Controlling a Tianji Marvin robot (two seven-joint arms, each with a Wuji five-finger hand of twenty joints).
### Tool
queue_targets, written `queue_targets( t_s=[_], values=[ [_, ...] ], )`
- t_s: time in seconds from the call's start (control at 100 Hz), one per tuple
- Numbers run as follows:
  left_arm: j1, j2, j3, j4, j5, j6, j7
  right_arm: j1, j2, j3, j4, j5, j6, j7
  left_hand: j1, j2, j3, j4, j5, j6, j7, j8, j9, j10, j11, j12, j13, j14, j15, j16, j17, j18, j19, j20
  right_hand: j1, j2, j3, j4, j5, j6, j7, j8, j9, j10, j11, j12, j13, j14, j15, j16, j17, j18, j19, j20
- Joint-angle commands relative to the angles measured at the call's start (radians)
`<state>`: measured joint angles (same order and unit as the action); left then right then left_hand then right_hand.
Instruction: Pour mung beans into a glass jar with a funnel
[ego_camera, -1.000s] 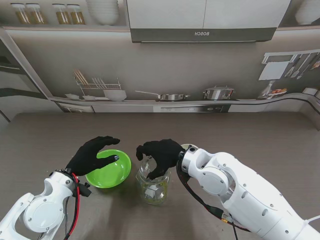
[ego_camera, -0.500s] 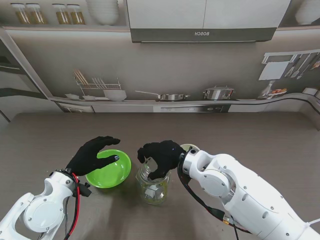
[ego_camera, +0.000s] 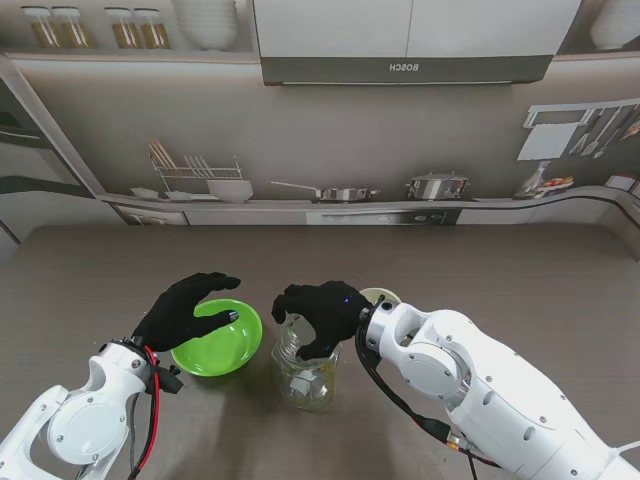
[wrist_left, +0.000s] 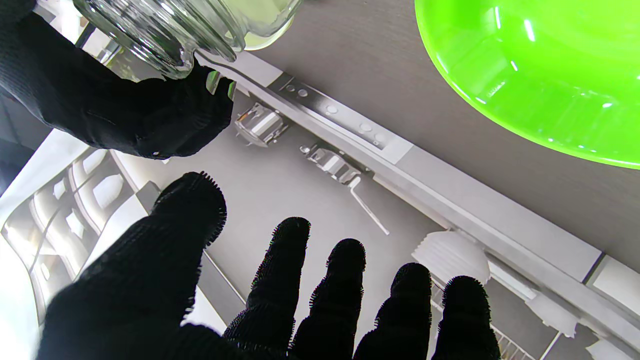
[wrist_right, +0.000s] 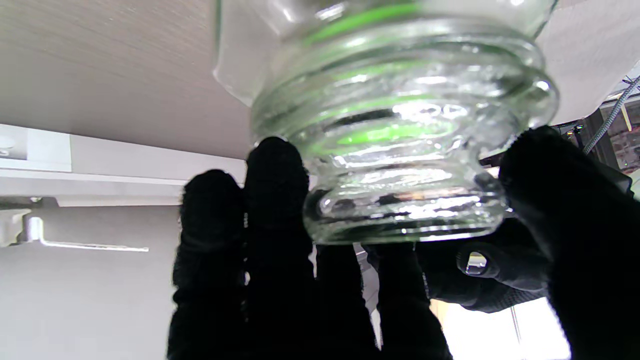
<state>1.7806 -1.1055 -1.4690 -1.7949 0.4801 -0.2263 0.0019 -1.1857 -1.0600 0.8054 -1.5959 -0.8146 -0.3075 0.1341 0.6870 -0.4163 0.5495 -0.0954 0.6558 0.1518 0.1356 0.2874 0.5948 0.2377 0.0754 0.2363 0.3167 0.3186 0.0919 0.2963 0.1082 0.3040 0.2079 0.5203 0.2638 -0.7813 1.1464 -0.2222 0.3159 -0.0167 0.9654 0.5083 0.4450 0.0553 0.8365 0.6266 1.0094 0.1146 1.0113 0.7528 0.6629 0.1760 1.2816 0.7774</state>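
In the view from the stand, a brown table (ego_camera: 480, 260) fills the middle and lower part of the frame. A clear glass jar (ego_camera: 307, 375) stands upright on it, a little left of the middle, low in the frame. The right hand (ego_camera: 322, 312), in a black glove, sits on top of the jar with its fingers curled down around the rim. A bright green bowl (ego_camera: 218, 338) sits just beside the jar, on its left side in the frame. The left hand (ego_camera: 188, 308) hangs over the bowl's left edge with its fingers spread apart, and it holds nothing. A small pale round thing (ego_camera: 381, 296) peeks out just behind the right hand; I cannot tell what it is. A kitchen wall picture with pots and a rack fills the top of the frame.

In the left wrist view, the left hand's fingers (wrist_left: 280, 280) rise from the bottom edge, spread wide and apart, touching nothing. The green bowl (wrist_left: 540, 75) fills the upper right corner. The jar (wrist_left: 175, 30) shows at the upper left, with the other gloved hand (wrist_left: 100, 110) around its mouth.

In the right wrist view, the jar's ribbed mouth (wrist_right: 400, 150) fills the middle of the frame. Black fingers (wrist_right: 277, 200) press on its left side and the thumb (wrist_right: 565, 200) on its right side, so the hand grips the jar.
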Motion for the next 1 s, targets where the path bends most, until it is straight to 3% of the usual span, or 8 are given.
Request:
queue_targets(
  t_s=[0.0, 0.28, 0.5, 0.65, 0.75, 0.88, 0.99],
  values=[
    [0.002, -0.002, 0.0, -0.004, -0.002, 0.001, -0.019, -0.015, 0.002, -0.006, 0.01, -0.008, -0.006, 0.021, 0.02, 0.034, -0.016, 0.033, 0.013, 0.001, 0.0, 0.005, -0.004, -0.001, -0.009, -0.002, 0.003, -0.015, -0.008, -0.003, -0.018, -0.038, -0.038, -0.003, -0.003, -0.015, 0.098, 0.074, -0.029, -0.001, -0.012, 0.004, -0.046, 0.004, -0.004, -0.008, -0.075, -0.088, -0.19, -0.097, -0.007, -0.018, -0.004, 0.001],
    [0.002, -0.002, 0.0, -0.005, -0.003, 0.002, -0.02, -0.015, 0.007, -0.004, 0.012, -0.007, -0.029, 0.039, 0.021, 0.034, -0.016, 0.033, 0.016, 0.001, 0.001, 0.006, -0.006, -0.001, -0.009, -0.002, 0.003, -0.018, -0.007, -0.003, -0.018, -0.037, -0.038, -0.003, -0.047, -0.018, 0.057, 0.067, -0.086, -0.026, -0.074, -0.011, -0.124, 0.008, -0.028, -0.033, -0.146, -0.06, -0.238, -0.123, -0.043, -0.015, -0.023, 0.001],
    [0.002, -0.002, 0.001, -0.005, -0.004, 0.003, -0.021, -0.019, 0.008, 0.007, 0.006, -0.009, -0.031, 0.041, 0.019, 0.034, -0.016, 0.032, 0.012, 0.001, 0.0, 0.006, -0.006, 0.0, -0.009, -0.002, 0.003, -0.017, -0.007, -0.003, -0.018, -0.039, -0.038, -0.003, -0.11, -0.001, 0.005, 0.062, -0.137, -0.048, -0.132, -0.019, -0.166, -0.006, -0.074, -0.081, -0.207, -0.002, -0.35, -0.185, -0.077, 0.006, -0.047, 0.01],
    [0.001, -0.002, 0.002, -0.005, -0.003, 0.002, -0.021, -0.027, 0.008, 0.03, -0.006, 0.027, -0.02, 0.062, 0.02, 0.035, -0.017, 0.032, 0.013, 0.001, 0.0, 0.006, -0.006, 0.0, -0.01, -0.002, 0.002, -0.017, -0.008, -0.003, -0.018, -0.038, -0.038, -0.003, -0.173, 0.138, -0.132, 0.075, -0.163, -0.067, -0.174, -0.013, -0.183, -0.015, -0.125, -0.119, -0.247, 0.028, -0.447, -0.233, -0.117, 0.031, -0.082, 0.025],
    [0.001, -0.002, 0.002, -0.004, -0.002, 0.003, -0.022, -0.035, 0.006, 0.049, -0.015, 0.059, -0.001, 0.073, 0.02, 0.034, -0.017, 0.032, 0.014, -0.003, 0.0, 0.006, -0.007, 0.0, -0.01, -0.002, 0.003, -0.016, -0.007, -0.003, -0.018, -0.036, -0.038, -0.003, -0.165, 0.211, -0.226, 0.089, -0.181, -0.073, -0.202, -0.012, -0.183, -0.029, -0.146, -0.134, -0.263, 0.053, -0.505, -0.263, -0.14, 0.052, -0.107, 0.034],
    [-0.001, -0.001, 0.004, -0.003, -0.003, 0.004, -0.024, -0.05, 0.003, 0.081, -0.032, 0.083, 0.031, 0.077, 0.02, 0.035, -0.018, 0.032, 0.007, -0.002, -0.002, 0.005, -0.007, -0.002, -0.01, -0.002, 0.002, -0.017, -0.008, -0.003, -0.019, -0.036, -0.038, -0.003, -0.13, 0.344, -0.448, 0.138, -0.176, -0.08, -0.218, -0.002, -0.172, -0.04, -0.163, -0.143, -0.274, 0.069, -0.582, -0.306, -0.163, 0.088, -0.175, 0.017],
    [-0.003, -0.001, 0.007, -0.002, -0.004, 0.003, -0.025, -0.067, -0.005, 0.109, -0.044, 0.107, 0.07, 0.062, 0.021, 0.034, -0.019, 0.033, 0.004, -0.002, -0.004, 0.004, -0.008, 0.0, -0.01, -0.003, 0.001, -0.016, -0.008, -0.003, -0.02, -0.034, -0.038, -0.003, -0.159, 0.321, -0.46, 0.169, -0.151, -0.085, -0.215, 0.006, -0.141, -0.043, -0.178, -0.152, -0.276, 0.08, -0.622, -0.329, -0.19, 0.125, -0.248, -0.017]
  ],
)
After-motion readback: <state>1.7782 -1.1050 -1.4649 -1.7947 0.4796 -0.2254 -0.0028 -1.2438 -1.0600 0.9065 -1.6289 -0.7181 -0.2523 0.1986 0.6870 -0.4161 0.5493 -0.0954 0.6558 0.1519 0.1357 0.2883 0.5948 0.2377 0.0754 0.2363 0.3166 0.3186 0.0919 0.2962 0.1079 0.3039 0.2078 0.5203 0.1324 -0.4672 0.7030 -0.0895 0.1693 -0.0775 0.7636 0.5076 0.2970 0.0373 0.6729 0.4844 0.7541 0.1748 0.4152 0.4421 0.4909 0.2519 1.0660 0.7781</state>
